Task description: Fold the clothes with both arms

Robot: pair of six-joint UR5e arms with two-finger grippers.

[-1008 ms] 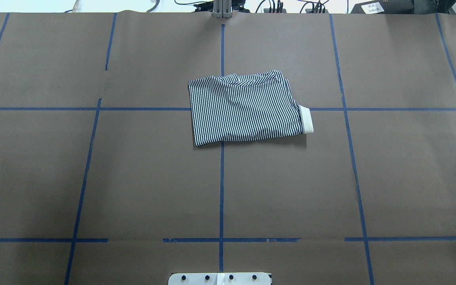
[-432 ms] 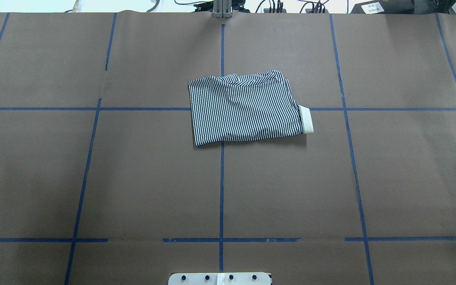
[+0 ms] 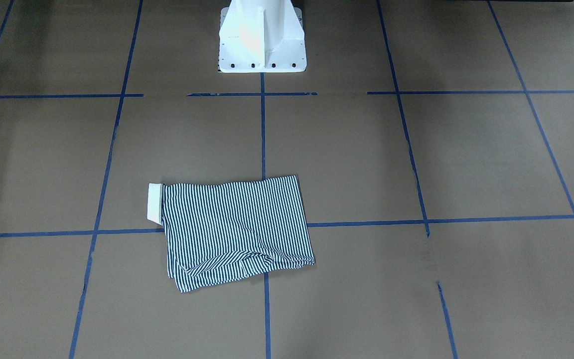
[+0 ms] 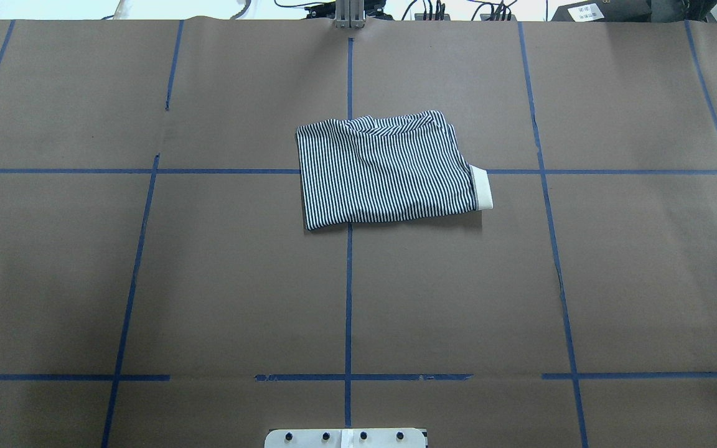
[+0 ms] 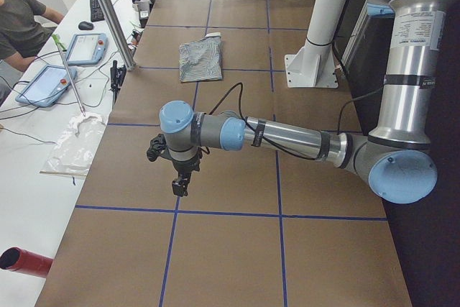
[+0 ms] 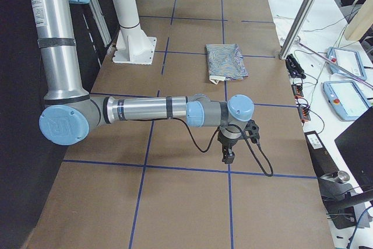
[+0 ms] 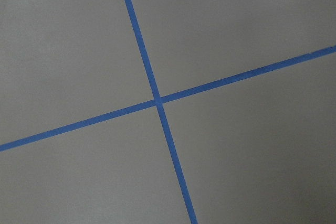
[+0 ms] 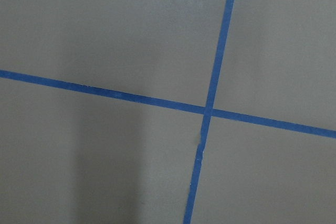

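Left claw [image 5: 180, 186] hangs point-down over the bare table [image 5: 237, 257] in the left side view. Whether it is open or closed I cannot tell from here. The shirt [image 5: 200, 57] lies well apart from it, farther along the table, level with the white pedestal [image 5: 310, 70]. A person [image 5: 20, 19] sits at a side bench with tablets [image 5: 86, 48] and loose cables.

In the right side view the right claw [image 6: 227, 157] hangs the same way, its state also impossible to tell, again far from the shirt.

The front-facing view shows the shirt as a folded striped rectangle. A white band [image 3: 155, 202] sticks out at one corner, and a loose layer is creased along the edge farthest from the robot. It looks like thin knit: light, limp, apt to sag and slide apart if lifted by one point. I would pinch two corners of a thick folded edge, one per arm.

From overhead the shirt sits mid-table across a crossing of blue tape lines [image 4: 348, 298]. Nothing touches it. The brown paper cover looks matte and smooth, so cloth should drag easily.

Each wrist view shows only paper and a tape crossing.
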